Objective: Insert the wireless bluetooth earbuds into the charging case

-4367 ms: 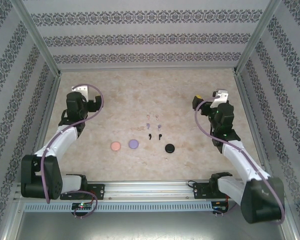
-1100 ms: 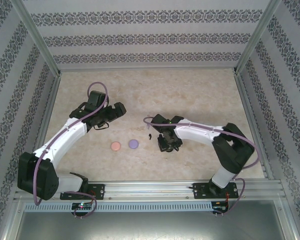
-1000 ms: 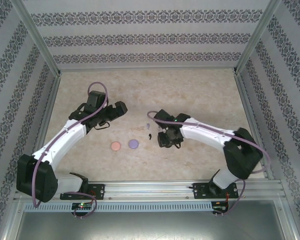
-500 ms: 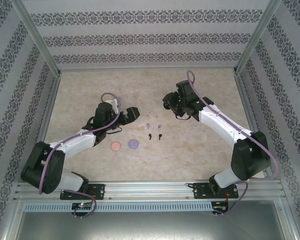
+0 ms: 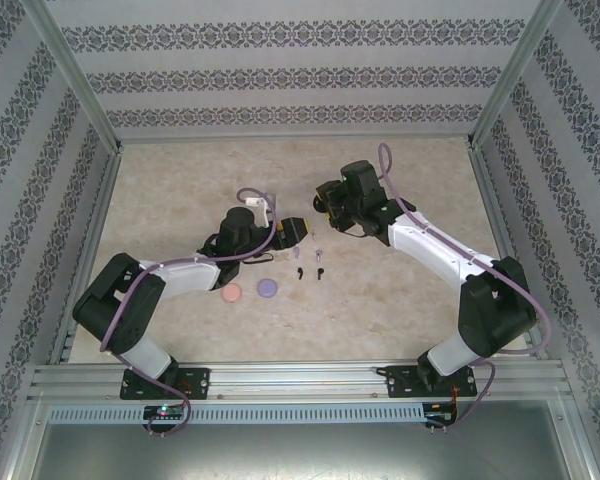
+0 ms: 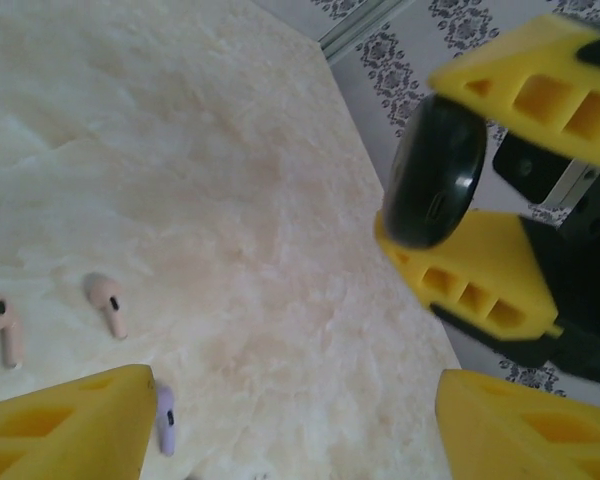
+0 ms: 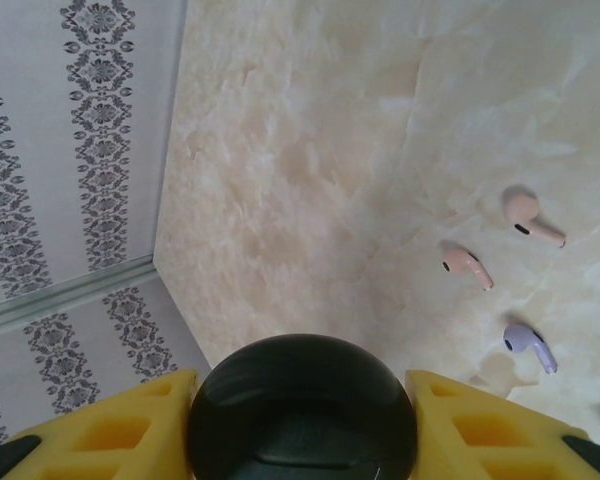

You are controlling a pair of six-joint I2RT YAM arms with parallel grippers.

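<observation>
While the right end effector (image 7: 302, 430) clamps the black case (image 7: 302, 400), the left end effector (image 6: 300, 425) stands wide — near pink earbuds (image 6: 107, 303).

A robotics lab test cell was shown: a marble-patterned tabletop (image 5: 180, 180) was enclosed by aluminium frame posts (image 5: 78, 85) and panels of printed damask wallpaper (image 5: 300, 75), while a left arm (image 5: 180, 272) and a right arm (image 5: 430, 250) were bolted to an extruded aluminium rail (image 5: 300, 378) beside a slotted cable duct (image 5: 300, 412), and purple cables (image 5: 250, 191) were looped along them
</observation>
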